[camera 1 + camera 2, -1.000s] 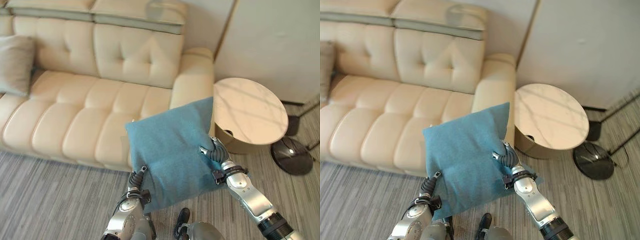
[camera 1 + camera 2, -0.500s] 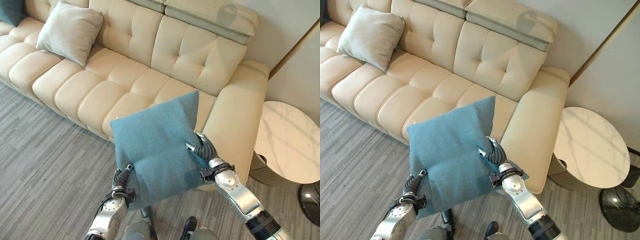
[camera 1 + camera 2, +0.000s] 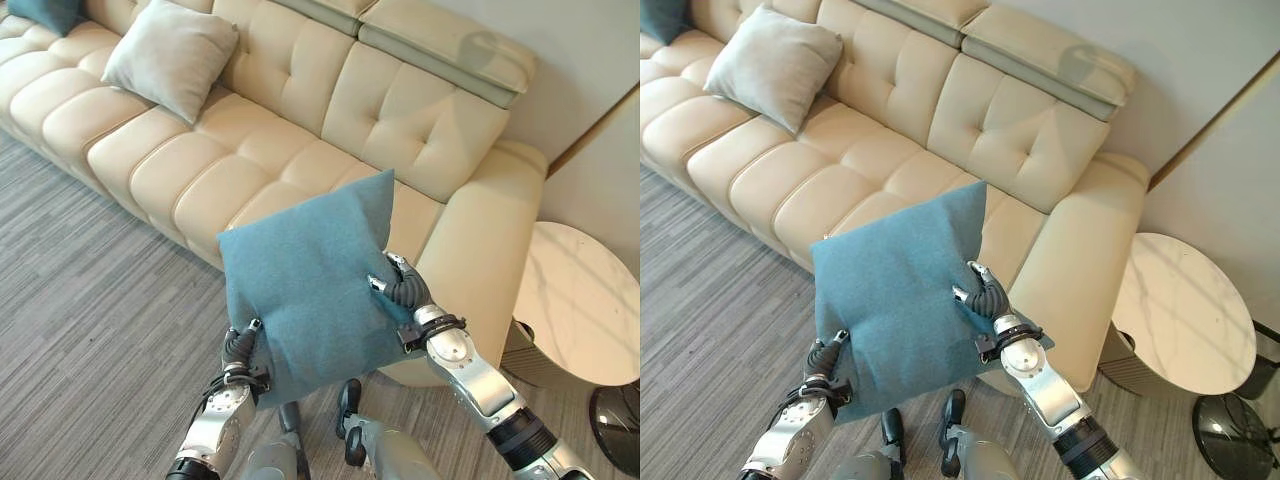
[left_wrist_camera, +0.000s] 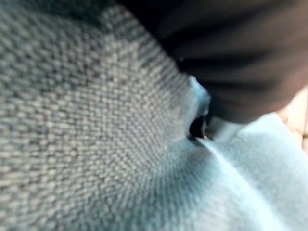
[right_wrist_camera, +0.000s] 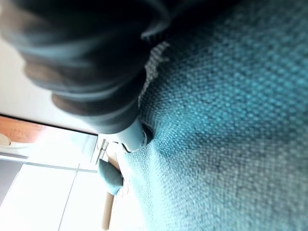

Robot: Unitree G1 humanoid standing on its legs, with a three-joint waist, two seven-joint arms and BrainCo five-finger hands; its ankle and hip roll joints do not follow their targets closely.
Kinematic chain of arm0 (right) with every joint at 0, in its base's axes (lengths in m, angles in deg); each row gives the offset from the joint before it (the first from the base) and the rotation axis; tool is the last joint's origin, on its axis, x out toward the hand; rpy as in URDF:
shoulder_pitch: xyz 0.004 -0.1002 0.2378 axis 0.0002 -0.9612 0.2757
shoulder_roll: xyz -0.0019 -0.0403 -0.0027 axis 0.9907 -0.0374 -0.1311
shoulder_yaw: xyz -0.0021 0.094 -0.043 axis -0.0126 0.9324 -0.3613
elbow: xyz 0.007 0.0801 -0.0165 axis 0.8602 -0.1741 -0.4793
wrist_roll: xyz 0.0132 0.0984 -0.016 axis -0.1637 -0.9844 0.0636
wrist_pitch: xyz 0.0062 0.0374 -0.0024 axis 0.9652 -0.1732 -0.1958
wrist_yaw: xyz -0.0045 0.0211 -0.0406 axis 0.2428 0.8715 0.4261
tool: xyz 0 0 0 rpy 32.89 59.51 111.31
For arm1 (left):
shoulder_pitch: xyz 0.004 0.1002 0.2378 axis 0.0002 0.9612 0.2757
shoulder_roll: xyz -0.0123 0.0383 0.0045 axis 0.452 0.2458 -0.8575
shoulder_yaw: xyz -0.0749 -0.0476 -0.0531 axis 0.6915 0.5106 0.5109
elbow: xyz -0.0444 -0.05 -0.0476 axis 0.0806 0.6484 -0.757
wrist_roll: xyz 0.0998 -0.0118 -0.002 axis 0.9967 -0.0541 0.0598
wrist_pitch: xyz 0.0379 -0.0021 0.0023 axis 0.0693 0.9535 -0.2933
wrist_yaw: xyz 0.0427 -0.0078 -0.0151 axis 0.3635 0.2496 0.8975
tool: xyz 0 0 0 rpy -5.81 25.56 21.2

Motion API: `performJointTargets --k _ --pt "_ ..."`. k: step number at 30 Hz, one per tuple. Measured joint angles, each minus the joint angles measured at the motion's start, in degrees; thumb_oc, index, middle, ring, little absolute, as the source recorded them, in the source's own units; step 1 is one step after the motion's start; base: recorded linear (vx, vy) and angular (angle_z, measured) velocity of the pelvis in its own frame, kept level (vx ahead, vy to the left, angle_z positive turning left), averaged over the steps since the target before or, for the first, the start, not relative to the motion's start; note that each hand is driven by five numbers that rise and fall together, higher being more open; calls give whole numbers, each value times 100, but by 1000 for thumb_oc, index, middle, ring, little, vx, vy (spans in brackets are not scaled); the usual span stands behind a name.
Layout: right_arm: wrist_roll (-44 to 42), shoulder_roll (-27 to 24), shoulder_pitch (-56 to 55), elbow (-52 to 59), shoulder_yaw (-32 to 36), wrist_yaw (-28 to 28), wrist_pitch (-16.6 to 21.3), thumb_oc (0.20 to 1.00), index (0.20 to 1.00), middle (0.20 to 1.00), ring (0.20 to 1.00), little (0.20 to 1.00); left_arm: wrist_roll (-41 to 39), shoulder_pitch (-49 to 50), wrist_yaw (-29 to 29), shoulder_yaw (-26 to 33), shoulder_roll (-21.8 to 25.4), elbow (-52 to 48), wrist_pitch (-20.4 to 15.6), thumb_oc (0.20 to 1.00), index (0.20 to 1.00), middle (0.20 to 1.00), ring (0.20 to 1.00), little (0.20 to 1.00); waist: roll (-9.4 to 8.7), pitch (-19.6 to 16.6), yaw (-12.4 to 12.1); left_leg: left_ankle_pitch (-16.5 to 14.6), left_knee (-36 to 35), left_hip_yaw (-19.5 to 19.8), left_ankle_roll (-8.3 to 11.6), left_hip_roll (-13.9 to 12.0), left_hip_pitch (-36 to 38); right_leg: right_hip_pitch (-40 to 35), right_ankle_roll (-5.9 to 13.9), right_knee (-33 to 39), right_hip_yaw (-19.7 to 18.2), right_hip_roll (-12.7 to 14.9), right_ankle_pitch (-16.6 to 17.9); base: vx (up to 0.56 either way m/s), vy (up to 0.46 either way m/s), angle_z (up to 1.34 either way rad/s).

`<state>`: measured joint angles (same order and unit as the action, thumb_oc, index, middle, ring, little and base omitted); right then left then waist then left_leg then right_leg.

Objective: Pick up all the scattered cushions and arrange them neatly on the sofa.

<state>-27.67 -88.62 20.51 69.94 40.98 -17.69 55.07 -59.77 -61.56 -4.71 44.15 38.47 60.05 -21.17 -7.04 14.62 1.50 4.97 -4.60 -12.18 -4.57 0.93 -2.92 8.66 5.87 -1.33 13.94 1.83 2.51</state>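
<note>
I held the teal cushion [image 3: 305, 290] up in front of me with both hands, above the floor [image 3: 90, 300] and just before the sofa [image 3: 890, 130]. My right hand [image 3: 402, 290] gripped the cushion's right edge, its fingers [image 3: 985, 292] curled into the cloth, and the fabric creased around them; in the right wrist view the weave [image 5: 226, 120] lay pressed against the dark cover of that hand. My left hand [image 3: 240, 348] held the cushion's lower left corner, fingers [image 3: 826, 352] curled on the cloth; in the left wrist view the cloth [image 4: 86, 144] bunched against the hand's cover. The cushion hung tilted, one corner pointing up toward the sofa back and its lower edge near my wrists. It covered part of the sofa's right seat and the front of the right armrest [image 3: 480, 250], though I could not tell whether it touched either.

A grey cushion [image 3: 170, 55] leaned against the sofa back at the far left, resting on the seat, well apart from the teal one. Another teal cushion [image 3: 45, 12] showed at the sofa's upper left, cut by the frame. A round side table [image 3: 1185, 310] with a pale marbled top stood to the right of the armrest, and a dark round base [image 3: 1230, 435] lay on the floor beside it
</note>
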Motion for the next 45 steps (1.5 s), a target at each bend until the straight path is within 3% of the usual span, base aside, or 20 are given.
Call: performJointTargets --k 3,5,8,10,12,15,17,20,22,23,24,27,29,30,32,34,35,39,42,45 --pt "-16 -101 -26 -31 23 6 0 200 200 200 200 200 0 25 -8 -21 -46 -4 6 200 200 200 200 200 48 -16 37 -133 67 242 172 6 134 -262 -290 39 20 -43 101 404 -84 48" --pt "-71 -119 -166 -101 49 21 15 200 200 200 200 200 1 181 -33 -2 -115 -33 8 200 200 200 200 200 173 -70 63 -580 645 291 509 -95 184 -550 -723 -100 154 -110 -176 389 -134 27" --pt "-114 -163 -276 -98 15 69 16 200 200 200 200 200 2 320 -37 0 -147 -79 7 200 200 200 200 200 262 -145 29 -873 1893 258 799 -237 -69 -959 -817 152 146 -162 -178 178 -119 2" --pt "-116 -165 -249 -89 23 66 17 200 200 200 200 200 1 278 -35 16 -176 -101 6 200 200 200 200 200 238 -160 -21 -937 2817 224 787 -313 -567 -1090 -1053 324 109 -162 -50 82 -42 -14" --pt "-113 -191 -159 -91 54 52 15 200 200 200 200 200 -1 279 -32 24 -213 -173 6 200 200 200 200 200 181 -127 -105 -1176 2680 228 696 -292 -762 -1093 -1153 319 -174 -153 -98 155 2 -42" --pt "-109 -178 -91 -122 99 39 12 200 200 200 200 200 -6 260 -37 -26 -215 -180 11 200 200 200 200 200 49 -66 -70 -1058 1620 652 614 -175 -758 -1250 -1163 363 -502 -115 -110 181 62 -37" --pt "-102 -120 -41 -164 55 41 13 200 200 200 200 200 -6 265 -29 4 -155 -162 11 200 200 200 200 200 -161 28 -71 -537 719 1418 716 -175 -801 -1475 -1064 430 -738 -68 -155 142 112 -62" --pt "-101 -221 -90 -185 36 40 12 200 200 200 200 200 -4 289 -7 -24 -230 -139 11 200 200 200 200 200 -43 0 -15 -33 499 1726 642 -372 -880 -1702 -921 524 -788 -158 -246 164 161 -44" --pt "-102 -308 -140 -191 95 12 12 200 200 200 200 200 -1 225 -8 -37 -297 -137 10 200 200 200 200 200 94 -14 126 -7 133 2003 720 -405 -870 -1798 -745 591 -931 -195 -361 215 251 -41" --pt "-102 -427 -140 -191 106 15 12 200 200 200 200 200 -2 254 -7 -45 -381 -139 10 200 200 200 200 200 291 -28 123 -99 129 2069 702 -512 -777 -1852 -647 591 -1024 -289 -414 236 291 -48" --pt "-98 -376 -236 -263 205 11 -5 200 200 200 200 200 -3 253 -7 -122 -394 -116 13 200 200 200 200 200 307 -34 116 382 171 2115 701 -439 -693 -1906 -505 568 -1129 -170 -519 250 312 -63" --pt "-92 -257 -309 -287 215 70 -19 200 200 200 200 200 -3 315 -3 -176 -285 -100 17 200 200 200 200 200 213 -98 10 389 138 1960 680 -43 -505 -1837 -280 336 -1265 264 -736 282 375 -50" --pt "-89 -233 -498 -258 255 74 -25 200 200 200 200 200 6 306 -4 -205 -238 -98 17 200 200 200 200 200 270 -128 10 542 94 1769 368 280 -328 -1911 -2 254 -1212 638 -791 242 423 -21" --pt "-87 -130 -520 -236 241 80 -27 200 200 200 200 200 15 262 -1 -202 -103 -72 17 200 200 200 200 200 243 -142 -16 414 107 1671 199 411 -304 -1833 57 113 -1216 782 -783 267 563 -74" --pt "-82 123 -636 -153 179 80 -36 200 200 200 200 200 30 135 -5 -234 126 105 70 200 200 200 200 200 205 -130 53 200 152 1259 -188 435 -22 -1270 149 -1048 -1428 898 -725 163 608 -109" --pt "-25 303 -431 -267 141 77 -90 200 200 200 200 200 177 220 25 -227 228 79 65 200 200 200 200 200 209 -128 -213 169 133 401 -91 190 83 -638 199 -1516 -1011 966 -434 57 208 -178" --pt "24 373 -353 -161 60 78 -83 200 200 200 200 200 175 220 38 -94 263 88 90 200 200 200 200 200 195 -151 -220 112 97 205 -95 160 96 -533 259 -1368 -427 912 -546 44 73 -152" --pt "18 299 -130 -205 54 50 -79 200 200 200 200 200 176 52 81 34 174 52 89 200 200 200 200 200 151 -159 -209 24 3 -184 42 247 77 -433 214 -740 206 691 -637 70 35 -64" --pt "12 250 -163 -193 62 25 -72 200 200 200 200 200 173 47 139 6 60 52 89 200 200 200 200 200 261 -185 -35 1 1 -123 43 343 -6 -444 28 -497 -504 322 -534 91 -9 13" --pt "-14 252 -151 -193 14 -21 -69 200 200 200 200 200 177 193 204 4 12 52 92 200 200 200 200 200 427 -284 -115 -32 0 -216 44 339 -52 -539 -188 -101 -420 302 -307 109 -28 -18"
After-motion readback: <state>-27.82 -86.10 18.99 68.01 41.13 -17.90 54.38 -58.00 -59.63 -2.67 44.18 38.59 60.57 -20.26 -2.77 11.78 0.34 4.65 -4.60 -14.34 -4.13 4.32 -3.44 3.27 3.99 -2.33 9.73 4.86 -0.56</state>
